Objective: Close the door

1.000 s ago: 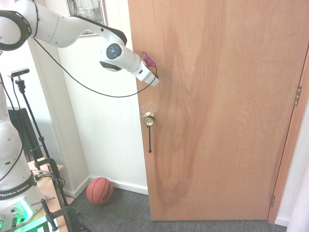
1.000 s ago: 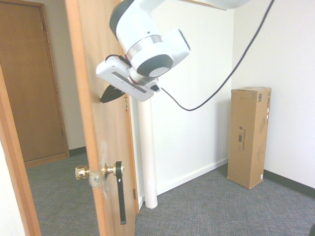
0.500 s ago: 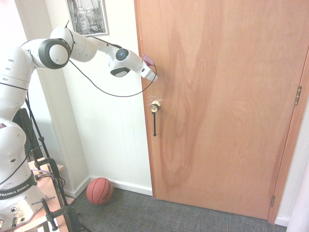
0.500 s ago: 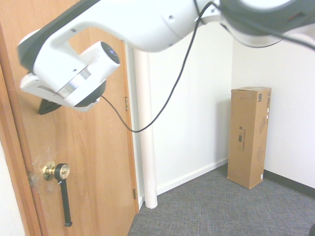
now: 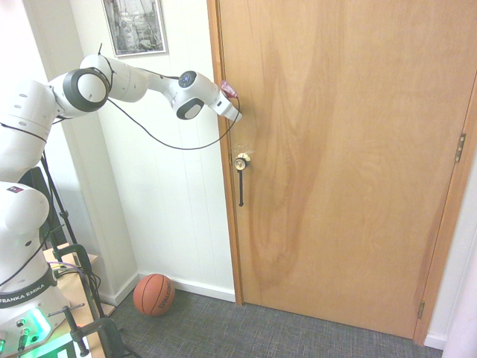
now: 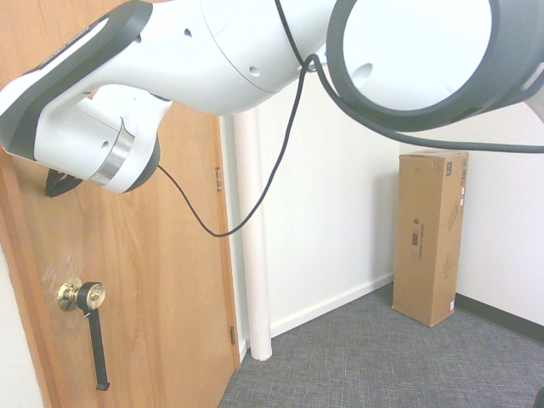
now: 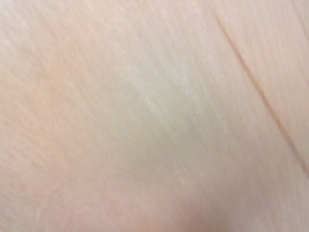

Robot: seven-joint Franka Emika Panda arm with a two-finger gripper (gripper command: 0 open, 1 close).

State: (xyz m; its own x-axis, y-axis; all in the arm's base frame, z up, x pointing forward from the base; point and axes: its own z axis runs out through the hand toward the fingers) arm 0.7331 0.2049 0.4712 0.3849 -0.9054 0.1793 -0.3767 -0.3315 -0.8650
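The door (image 5: 350, 164) is the biggest thing here. It is tall, flat and light brown, with wavy lines in the wood. In the first outside view it fills the frame (image 5: 222, 149) almost all the way, and its knob side sits right by the frame's left post. Its hinges (image 5: 460, 147) are on the right edge. I can't tell if the latch has clicked in yet.

The white arm (image 5: 89, 86) comes in from the left in that view. It reaches across to the door's left edge, up above the knob.

A tall brown box (image 6: 431, 234) stands by the far wall in the second outside view. An orange ball (image 5: 153, 294) lies on the floor near the wall, just left of the door's bottom corner. A picture (image 5: 134, 26) hangs on the wall above the arm.

The gripper (image 5: 229, 104) looks like it is touching the wood near the door's left edge, with its fingers squeezed together and nothing between them. The close-up camera shows only blurry wood, so it is very near the door.

The brass knob (image 5: 241, 162) is below the gripper, on the left edge. A thin black strap (image 5: 241, 190) hangs down from it.

I think this is the end of the push. The door looks fully shut. The next move should be to back away from the wood, now that the door sits flat in the frame.
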